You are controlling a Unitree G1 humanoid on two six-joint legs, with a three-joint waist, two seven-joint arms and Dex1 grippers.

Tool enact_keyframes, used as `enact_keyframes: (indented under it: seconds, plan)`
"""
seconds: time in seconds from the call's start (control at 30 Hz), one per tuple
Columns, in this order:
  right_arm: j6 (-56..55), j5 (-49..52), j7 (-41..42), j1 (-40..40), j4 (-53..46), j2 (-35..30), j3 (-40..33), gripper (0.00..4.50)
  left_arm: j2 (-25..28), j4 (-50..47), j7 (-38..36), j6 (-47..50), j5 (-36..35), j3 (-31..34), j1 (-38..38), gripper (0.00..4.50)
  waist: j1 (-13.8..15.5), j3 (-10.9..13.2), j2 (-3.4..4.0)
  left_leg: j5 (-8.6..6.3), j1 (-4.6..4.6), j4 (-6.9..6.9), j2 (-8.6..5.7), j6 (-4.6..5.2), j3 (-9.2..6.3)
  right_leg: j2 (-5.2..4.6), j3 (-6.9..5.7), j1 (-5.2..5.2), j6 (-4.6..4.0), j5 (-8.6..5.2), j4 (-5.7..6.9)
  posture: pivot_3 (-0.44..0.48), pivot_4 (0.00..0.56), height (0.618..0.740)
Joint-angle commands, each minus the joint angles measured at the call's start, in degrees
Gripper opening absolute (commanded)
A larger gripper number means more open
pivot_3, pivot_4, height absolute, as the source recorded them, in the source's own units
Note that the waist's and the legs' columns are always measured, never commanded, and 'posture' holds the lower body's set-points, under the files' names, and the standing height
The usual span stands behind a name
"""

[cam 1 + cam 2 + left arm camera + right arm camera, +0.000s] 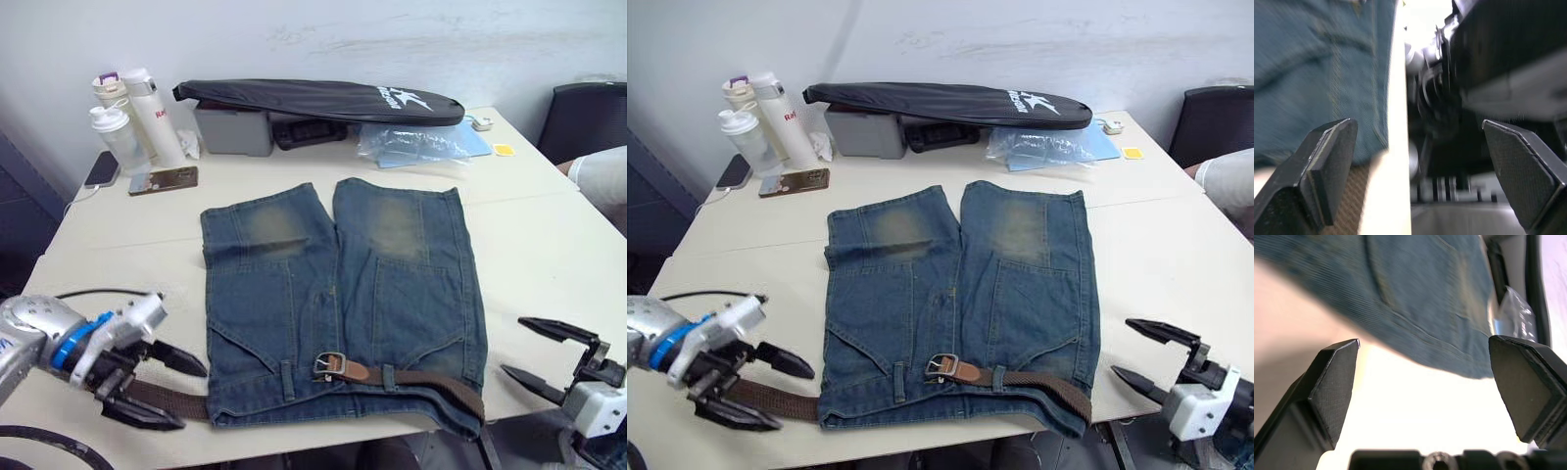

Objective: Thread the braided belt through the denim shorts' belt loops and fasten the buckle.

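Observation:
The denim shorts (338, 294) lie flat on the table, waistband toward me. The braided belt (436, 385) runs along the waistband, and its brown strap sticks out past the shorts' left side (167, 397). The silver buckle (327, 365) on the tan end lies at the waistband's middle, between two belt loops (287, 378) (389, 376). My left gripper (188, 397) is open, with its fingers on either side of the strap's left end. The left wrist view shows that strap (1354, 196) beside one finger. My right gripper (514, 346) hangs open right of the shorts, holding nothing.
A long black bag (313, 98) lies over a grey box (233, 129) at the back. Bottles (132, 113) and a phone (163, 180) stand back left, and a plastic bag (416, 143) back right. A black cable (88, 292) lies front left. At the right are a chair (588, 116) and a person's sleeve (602, 174).

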Motion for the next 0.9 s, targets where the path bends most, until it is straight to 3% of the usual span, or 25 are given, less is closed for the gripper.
enact_keyframes:
  seconds: [0.03, 0.17, 0.3, 0.4, 0.67, 0.8, 0.9]
  plan:
    - [9.3, 8.6, 0.8, -0.9, -7.4, -1.2, -0.1, 4.5, -2.8, 3.2, -1.8, 3.0, -2.8, 2.1, -8.0, 4.48, 0.0, 0.0, 0.05, 0.0, 0.01, 0.01, -0.01, 0.01, 0.01, 0.08, 0.02, 0.01, -0.02, -0.01, 0.04, 0.0, 0.15, 0.622]
    - [32.4, 20.0, 4.5, -5.3, -22.8, -0.7, 3.5, 4.5, -12.9, 6.7, 11.2, 5.8, 2.1, -1.3, -20.4, 4.48, 0.1, 0.0, 0.07, 0.11, -0.08, 0.03, -0.06, 0.13, 0.0, -0.02, 0.29, 0.2, 0.05, 0.03, 0.17, 0.0, 0.15, 0.622]
    - [65.3, 31.2, -0.3, -13.3, -35.6, 1.4, 7.0, 4.5, -21.2, 7.8, 24.5, 7.7, 13.1, -8.2, -27.7, 4.48, 0.1, -0.1, -0.02, 0.18, -0.06, -0.03, -0.08, 0.13, -0.13, 0.02, 0.5, 0.16, 0.3, 0.19, 0.3, 0.0, 0.15, 0.622]
    - [83.6, 36.1, -0.8, -19.5, -41.6, 1.3, 9.8, 4.5, -28.2, 9.7, 34.6, 11.8, 18.7, -11.6, -31.8, 4.48, 0.3, -0.1, -0.05, 0.18, -0.06, -0.03, -0.15, 0.13, -0.35, 0.09, 0.83, 0.13, 0.32, 0.22, 0.45, 0.0, 0.15, 0.622]
    - [114.6, 37.3, 0.5, -30.4, -44.0, 3.5, 18.4, 4.5, -34.0, 8.5, 40.1, 13.8, 27.2, -19.4, -31.8, 4.48, 0.3, -0.2, 0.02, -0.07, -0.13, -0.11, -0.14, 0.73, -0.77, 0.83, 2.02, -0.01, 0.16, 0.37, 1.25, 0.0, 0.15, 0.622]
    - [121.9, 34.3, 3.7, -30.3, -46.6, 4.3, 25.8, 4.5, -34.5, 8.7, 41.2, 15.5, 29.8, -21.7, -30.8, 4.48, 0.3, -0.4, 0.16, -0.15, -0.28, -0.02, -0.17, 1.34, -0.79, 0.86, 2.21, -0.03, 0.13, 0.37, 1.5, 0.0, 0.15, 0.622]
    - [126.4, 33.6, 3.5, -29.4, -46.5, 5.5, 26.6, 4.5, -35.2, 9.6, 42.6, 16.6, 31.7, -22.4, -30.4, 4.48, 0.3, -0.9, -0.01, -0.36, -0.21, 0.0, -0.18, 1.73, -0.89, 0.87, 2.19, 0.14, -0.1, 0.24, 1.46, 0.0, 0.15, 0.622]
